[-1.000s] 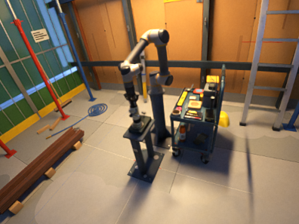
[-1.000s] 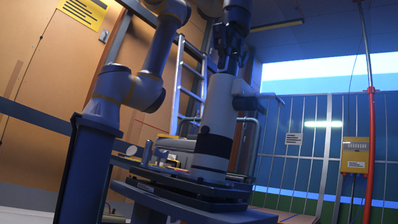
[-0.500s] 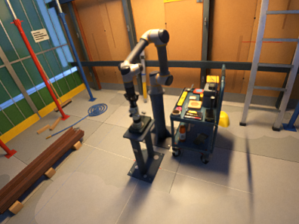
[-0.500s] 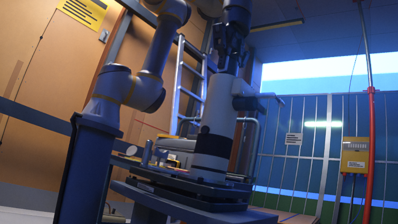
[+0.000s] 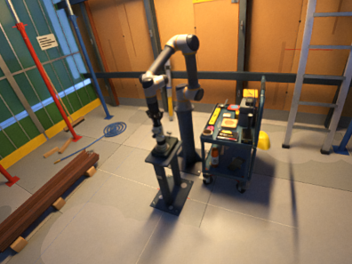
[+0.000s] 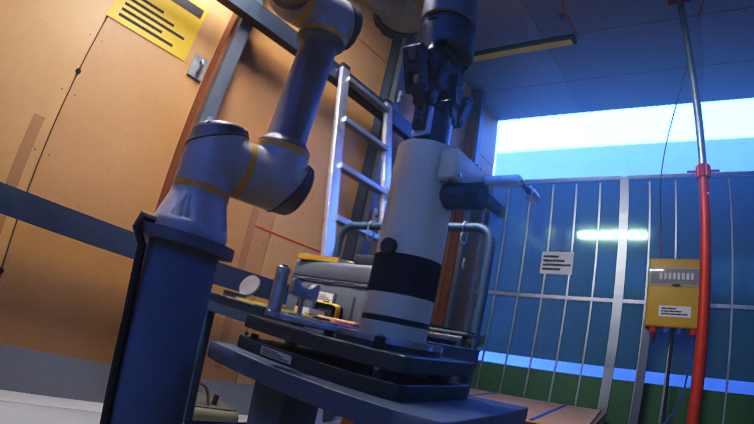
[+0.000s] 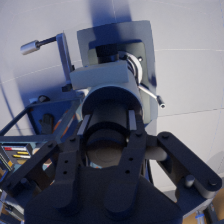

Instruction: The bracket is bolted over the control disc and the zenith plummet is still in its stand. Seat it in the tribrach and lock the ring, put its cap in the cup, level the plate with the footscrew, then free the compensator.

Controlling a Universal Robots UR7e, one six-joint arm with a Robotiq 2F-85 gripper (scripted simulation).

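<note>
The dark cap [image 7: 106, 138] on top of the zenith plummet [image 6: 408, 237] sits between the fingers of my gripper [image 7: 107, 121], which is closed on it from straight above. The plummet is a pale upright cylinder with a black band. It stands on the tribrach [image 6: 358, 358], a stack of dark plates on the bracket's pedestal [image 5: 169, 178]. A side eyepiece and a thin lever [image 6: 506, 184] stick out from its upper body. The cup is not visible to me, and the footscrew is hidden.
An orange plywood wall [image 5: 213, 36] stands behind the pedestal, with the arm's column [image 5: 186, 130] close by. A blue tool cart [image 5: 233, 138] stands to the right, and a ladder [image 5: 320, 72] leans further right. Timber [image 5: 44, 192] lies on the floor to the left.
</note>
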